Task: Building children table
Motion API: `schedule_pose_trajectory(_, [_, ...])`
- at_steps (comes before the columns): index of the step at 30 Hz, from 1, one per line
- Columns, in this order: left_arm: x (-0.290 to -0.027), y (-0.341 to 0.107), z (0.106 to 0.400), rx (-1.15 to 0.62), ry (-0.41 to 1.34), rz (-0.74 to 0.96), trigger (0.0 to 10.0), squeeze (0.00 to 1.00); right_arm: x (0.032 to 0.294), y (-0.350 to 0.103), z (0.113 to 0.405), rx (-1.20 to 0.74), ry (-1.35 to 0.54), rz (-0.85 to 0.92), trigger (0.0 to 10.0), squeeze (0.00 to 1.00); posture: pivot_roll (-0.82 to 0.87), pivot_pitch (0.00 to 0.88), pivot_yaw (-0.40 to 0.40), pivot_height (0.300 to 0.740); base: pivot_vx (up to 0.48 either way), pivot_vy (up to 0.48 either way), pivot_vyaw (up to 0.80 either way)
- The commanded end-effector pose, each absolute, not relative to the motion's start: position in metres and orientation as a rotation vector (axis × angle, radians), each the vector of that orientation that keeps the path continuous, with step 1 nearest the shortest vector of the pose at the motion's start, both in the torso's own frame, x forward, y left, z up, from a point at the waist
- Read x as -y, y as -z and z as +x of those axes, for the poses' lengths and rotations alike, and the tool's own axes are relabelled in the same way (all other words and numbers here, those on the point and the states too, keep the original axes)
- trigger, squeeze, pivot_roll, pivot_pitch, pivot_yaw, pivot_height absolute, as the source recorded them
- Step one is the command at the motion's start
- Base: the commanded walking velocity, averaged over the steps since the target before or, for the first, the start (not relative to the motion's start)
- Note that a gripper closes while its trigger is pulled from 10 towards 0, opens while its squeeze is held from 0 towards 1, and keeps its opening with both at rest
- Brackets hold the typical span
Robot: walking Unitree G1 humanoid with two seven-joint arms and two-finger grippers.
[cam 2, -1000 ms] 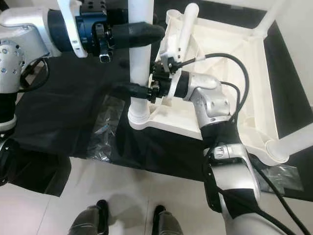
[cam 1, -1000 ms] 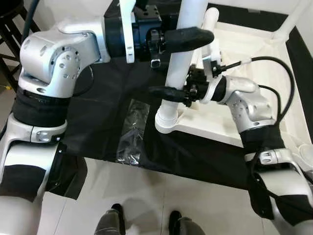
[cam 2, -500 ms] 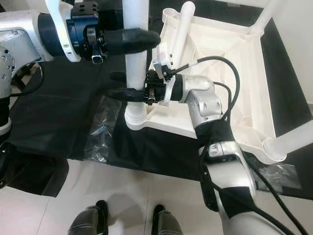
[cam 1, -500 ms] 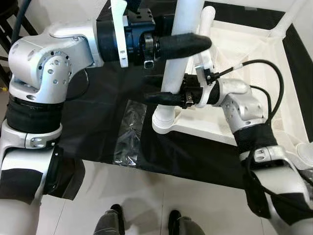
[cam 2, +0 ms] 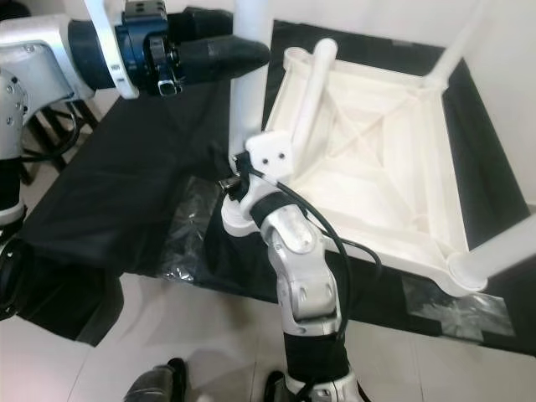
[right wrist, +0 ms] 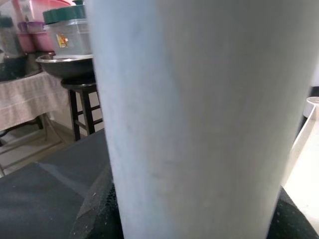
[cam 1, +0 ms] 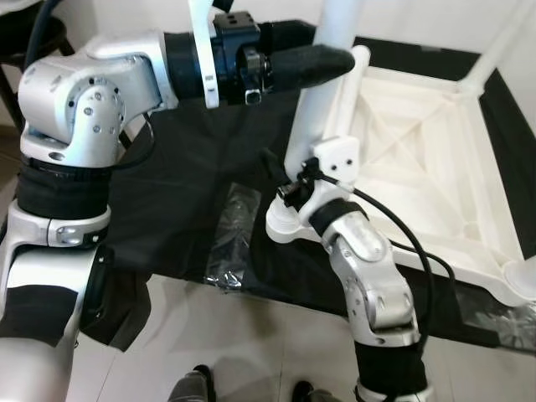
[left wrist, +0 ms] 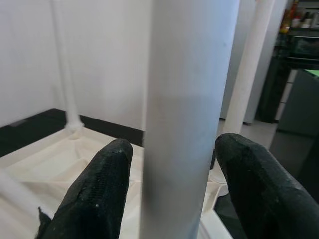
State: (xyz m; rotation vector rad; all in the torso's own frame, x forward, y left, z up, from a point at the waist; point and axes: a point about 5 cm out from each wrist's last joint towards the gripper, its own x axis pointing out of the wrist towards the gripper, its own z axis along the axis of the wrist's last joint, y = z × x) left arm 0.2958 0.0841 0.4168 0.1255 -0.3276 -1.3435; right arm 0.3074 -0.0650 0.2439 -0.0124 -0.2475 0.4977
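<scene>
Nearest the camera, a person's feet [cam 1: 198, 387] stand on a pale tiled floor [cam 1: 251, 343], at the edge of a black cloth [cam 1: 167, 193] on which a clear plastic bag [cam 1: 228, 243] lies. The right arm rises from below, and the right gripper [cam 1: 285, 180] sits low on an upright white table leg [cam 1: 311, 142], just above the leg's round corner socket [cam 1: 285, 226]; in the right wrist view this leg [right wrist: 199, 119] stands close before the camera with black finger pads [right wrist: 97, 209] showing at either side of it, so the fingers are closed around the leg. Higher on the same leg, the left gripper [left wrist: 174, 184] reaches in from the robot's left; in the left wrist view its two black fingers [left wrist: 94, 194] flank the leg, narrowly spread, and contact with the leg cannot be told. The white children's table [cam 1: 419, 167] lies upside down on the cloth, its ribbed underside up. A loose white leg [cam 2: 310, 92] leans across the tabletop frame, and further legs stand at the far corner [cam 2: 456, 46] and the near right corner [cam 2: 494, 255].
</scene>
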Motion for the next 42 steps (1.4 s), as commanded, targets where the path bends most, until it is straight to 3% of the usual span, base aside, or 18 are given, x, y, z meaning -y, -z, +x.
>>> schedule_pose_trajectory(1, [-0.075, -0.421, 0.29, 0.342, 1.369, 0.154, 10.0, 0.0, 0.061, -0.205, 0.319, 0.02, -0.486, 0.005, 0.0, 0.0, 0.09, 0.283, -0.03, 0.74, 0.0, 0.0, 0.0])
schedule_pose_trajectory(7, [-0.077, -0.423, 0.289, 0.344, 1.369, 0.154, 10.0, 0.0, 0.06, -0.212, 0.314, 0.023, -0.448, -0.016, 0.0, 0.0, 0.09, 0.284, -0.03, 0.74, 0.0, 0.0, 0.0])
schedule_pose_trajectory(8, [-0.08, -0.421, 0.288, 0.336, 1.374, 0.155, 4.3, 0.0, 0.059, -0.212, 0.312, 0.02, -0.443, -0.025, 0.0, 0.0, 0.1, 0.284, -0.031, 0.74, 0.0, 0.0, 0.0])
schedule_pose_trajectory(9, [-0.083, -0.417, 0.286, 0.323, 1.386, 0.16, 0.0, 0.0, 0.059, -0.214, 0.311, 0.021, -0.446, -0.032, 0.0, 0.0, 0.1, 0.283, -0.028, 0.74, 0.0, 0.0, 0.0])
schedule_pose_trajectory(12, [-0.085, -0.415, 0.285, 0.314, 1.392, 0.163, 0.0, 0.0, 0.059, -0.216, 0.31, 0.027, -0.45, -0.037, 0.0, 0.0, 0.1, 0.282, -0.028, 0.74, 0.0, 0.0, 0.0])
schedule_pose_trajectory(13, [-0.086, -0.413, 0.285, 0.306, 1.4, 0.167, 0.0, 0.0, 0.058, -0.219, 0.31, 0.04, -0.466, -0.046, 1.4, 0.0, 0.1, 0.282, -0.027, 0.74, 0.0, 0.0, 0.0])
schedule_pose_trajectory(14, [-0.086, -0.413, 0.285, 0.306, 1.4, 0.167, 0.0, 0.0, 0.058, -0.219, 0.31, 0.04, -0.466, -0.046, 1.4, 0.0, 0.1, 0.282, -0.027, 0.74, 0.0, 0.0, 0.0])
schedule_pose_trajectory(15, [-0.085, -0.412, 0.285, 0.299, 1.406, 0.17, 0.0, 0.0, 0.058, -0.226, 0.313, 0.067, -0.491, -0.076, 10.0, 0.0, 0.1, 0.28, -0.029, 0.74, 0.0, 0.0, 0.0])
schedule_pose_trajectory(20, [-0.081, -0.413, 0.286, 0.292, 1.41, 0.169, 0.0, 0.0, 0.061, -0.234, 0.324, 0.1, -0.519, -0.145, 10.0, 0.0, 0.08, 0.281, -0.04, 0.74, 0.0, 0.0, 0.0])
schedule_pose_trajectory(21, [-0.08, -0.413, 0.287, 0.292, 1.409, 0.168, 0.0, 0.0, 0.063, -0.245, 0.328, 0.154, -0.576, -0.126, 10.0, 1.0, 0.08, 0.284, -0.042, 0.74, 0.0, 0.0, 0.0])
schedule_pose_trajectory(24, [-0.081, -0.414, 0.286, 0.29, 1.411, 0.167, 0.0, 0.0, 0.065, -0.273, 0.334, 0.282, -0.792, -0.089, 10.0, 1.0, 0.08, 0.285, -0.041, 0.74, 0.0, 0.0, 0.0])
schedule_pose_trajectory(27, [-0.082, -0.414, 0.285, 0.29, 1.411, 0.168, 0.0, 0.0, 0.068, -0.279, 0.336, 0.305, -0.839, -0.089, 10.0, 1.0, 0.08, 0.285, -0.041, 0.74, 0.0, 0.0, 0.0])
schedule_pose_trajectory(30, [-0.084, -0.415, 0.28, 0.292, 1.417, 0.174, 0.0, 0.0, 0.079, -0.291, 0.334, 0.321, -1.223, -0.138, 10.0, 0.93, 0.09, 0.283, -0.04, 0.74, 0.0, 0.0, 0.0])
schedule_pose_trajectory(31, [-0.084, -0.415, 0.28, 0.292, 1.417, 0.174, 0.0, 0.0, 0.079, -0.291, 0.334, 0.321, -1.223, -0.138, 10.0, 0.93, 0.09, 0.283, -0.04, 0.74, 0.0, 0.0, 0.0])
schedule_pose_trajectory(32, [-0.084, -0.415, 0.279, 0.293, 1.42, 0.176, 0.0, 0.0, 0.082, -0.292, 0.334, 0.309, -1.31, -0.158, 10.0, 0.31, 0.09, 0.283, -0.04, 0.74, 0.0, 0.0, 0.0])
schedule_pose_trajectory(33, [-0.084, -0.415, 0.279, 0.293, 1.42, 0.176, 0.0, 0.0, 0.082, -0.292, 0.334, 0.309, -1.31, -0.158, 10.0, 0.31, 0.09, 0.283, -0.04, 0.74, 0.0, 0.0, 0.0])
schedule_pose_trajectory(34, [-0.082, -0.416, 0.277, 0.295, 1.423, 0.179, 0.0, 0.0, 0.084, -0.292, 0.338, 0.285, -1.36, -0.173, 10.0, 0.0, 0.09, 0.284, -0.037, 0.74, 0.0, 0.0, 0.0])
schedule_pose_trajectory(42, [-0.074, -0.426, 0.27, 0.301, 1.435, 0.191, 0.0, 0.0, 0.082, -0.287, 0.353, 0.184, -1.511, -0.165, 9.6, 0.0, 0.11, 0.285, -0.038, 0.74, 0.0, 0.0, 0.0])
